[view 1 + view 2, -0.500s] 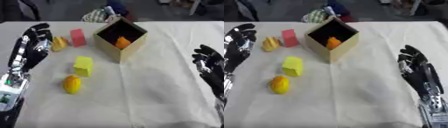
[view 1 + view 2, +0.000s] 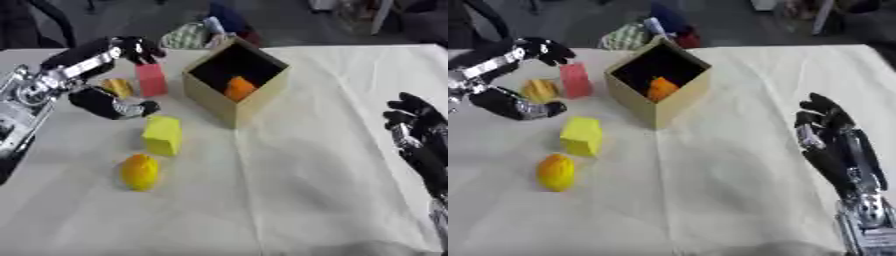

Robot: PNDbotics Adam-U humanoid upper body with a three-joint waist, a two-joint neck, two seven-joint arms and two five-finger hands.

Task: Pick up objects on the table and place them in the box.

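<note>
A: How much of the job is done?

B: As far as I can see, 1 item is in the box: an orange piece lies inside it, at the far middle of the worktop.

A: And what is left out?

B: 4 things, all left of the box. A pink block stands just beside its left wall, a small yellow-orange thing lies left of that, a yellow block sits nearer, and a yellow-orange rounded fruit is nearest.

A: What are the hands doing?

B: The left hand is spread wide around the far-left cluster, fingers above the pink block's top and thumb between the small thing and the yellow block. I cannot tell if it touches anything; it holds nothing.

A: The right?

B: The right hand rests idle at the near right, fingers relaxed and empty.
</note>
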